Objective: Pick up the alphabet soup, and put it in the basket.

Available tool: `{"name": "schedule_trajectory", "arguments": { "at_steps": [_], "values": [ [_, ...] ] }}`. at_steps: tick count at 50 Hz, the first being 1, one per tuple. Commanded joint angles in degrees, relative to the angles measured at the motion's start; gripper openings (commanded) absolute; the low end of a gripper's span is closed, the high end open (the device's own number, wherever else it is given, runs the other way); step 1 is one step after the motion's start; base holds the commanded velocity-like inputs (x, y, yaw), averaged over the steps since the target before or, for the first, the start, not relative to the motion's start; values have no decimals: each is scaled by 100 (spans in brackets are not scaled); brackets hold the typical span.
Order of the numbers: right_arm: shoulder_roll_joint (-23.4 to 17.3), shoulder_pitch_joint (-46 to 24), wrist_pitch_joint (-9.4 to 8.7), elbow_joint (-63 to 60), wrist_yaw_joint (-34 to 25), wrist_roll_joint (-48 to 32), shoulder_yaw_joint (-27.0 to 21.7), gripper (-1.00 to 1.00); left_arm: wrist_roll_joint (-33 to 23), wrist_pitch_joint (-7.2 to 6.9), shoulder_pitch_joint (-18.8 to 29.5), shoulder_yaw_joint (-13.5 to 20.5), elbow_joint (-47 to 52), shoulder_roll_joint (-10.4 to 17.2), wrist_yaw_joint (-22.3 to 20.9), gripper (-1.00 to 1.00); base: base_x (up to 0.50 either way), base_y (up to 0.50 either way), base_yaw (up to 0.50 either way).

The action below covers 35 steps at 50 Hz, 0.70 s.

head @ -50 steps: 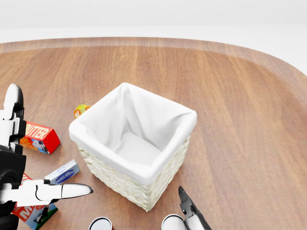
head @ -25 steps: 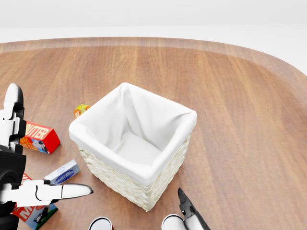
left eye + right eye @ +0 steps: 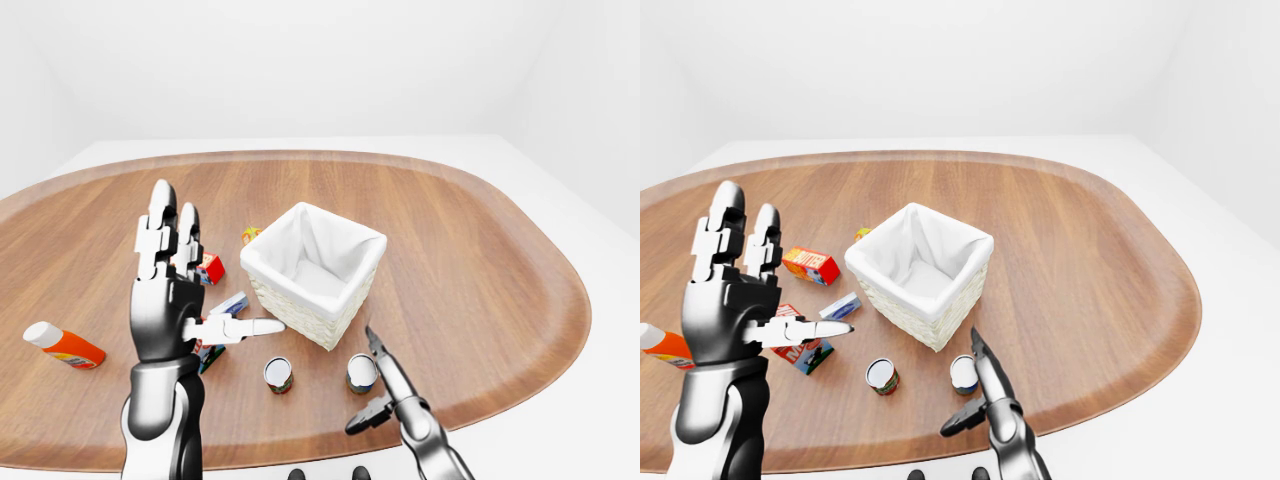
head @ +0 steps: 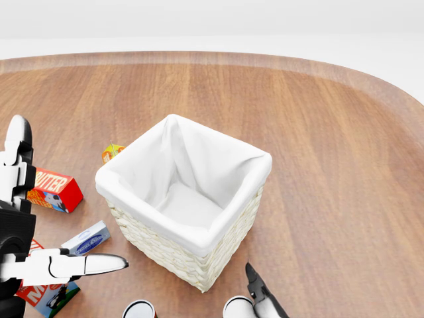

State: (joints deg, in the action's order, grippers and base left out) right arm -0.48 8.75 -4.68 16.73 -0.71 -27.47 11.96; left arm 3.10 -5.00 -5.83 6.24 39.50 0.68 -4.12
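A square wicker basket with a white cloth lining (image 3: 314,268) stands near the middle of the oval wooden table (image 3: 480,250), open side up. Below it in the left-eye view two small upright cans sit on the wood, apart from each other: a can with a red-and-white label (image 3: 278,375) to the left and a can with a greenish label (image 3: 361,373) to the right – which of them is the alphabet soup cannot be told at this size, but neither is in the basket and neither is grasped.

The robot's right hand (image 3: 378,390) reaches in from the bottom edge, fingers spread and released, one long finger lying just beside the greenish can and the thumb splayed out lower down. The left hand (image 3: 735,290) is raised well above the table, palm open, two fingers upright and the thumb pointing sideways, holding nothing.

Left of the basket lie a red butter box (image 3: 809,265), a small blue-and-white carton (image 3: 841,305), a small orange-yellow box (image 4: 112,152) and a red-and-green flat box (image 3: 803,345) – further left, an orange bottle with a white cap (image 3: 62,345) on its side
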Motion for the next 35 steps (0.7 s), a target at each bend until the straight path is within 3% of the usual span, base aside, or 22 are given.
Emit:
{"name": "schedule_trajectory", "arguments": {
  "at_steps": [1,8,9,10,11,12,13,14,15,35],
  "values": [
    [6,-22,6,70,15,-37,-10,100,-1,0,1,3,2,1,-3,100,0,0,0],
    [5,-33,3,106,42,-62,-18,100,-9,0,4,-2,-1,2,-3,100,0,0,0],
    [5,-35,7,114,44,-62,-20,55,-7,0,5,-2,-8,1,-4,100,0,0,0],
    [6,-23,-5,93,46,-72,-18,49,-10,0,4,-3,-15,1,-6,100,0,0,0],
    [7,-17,-12,91,52,-77,-21,20,-10,0,4,-5,-8,0,-5,100,0,0,0],
    [6,-14,-14,85,56,-81,-21,-34,-10,0,5,-6,-9,0,-4,100,0,0,0],
    [8,-9,-22,72,53,-82,-20,-54,-11,0,6,-7,-23,1,-6,100,0,0,0],
    [8,-13,-24,76,53,-82,-21,-60,-13,0,7,-7,-32,1,-6,100,0,0,0],
    [8,-33,-11,122,76,-85,-29,-100,-12,0,6,-6,-35,3,-10,100,0,0,0],
    [14,14,-32,27,79,-97,-10,-100,-4,0,-21,-2,-20,-5,-20,100,0,0,0]
  ]
}}
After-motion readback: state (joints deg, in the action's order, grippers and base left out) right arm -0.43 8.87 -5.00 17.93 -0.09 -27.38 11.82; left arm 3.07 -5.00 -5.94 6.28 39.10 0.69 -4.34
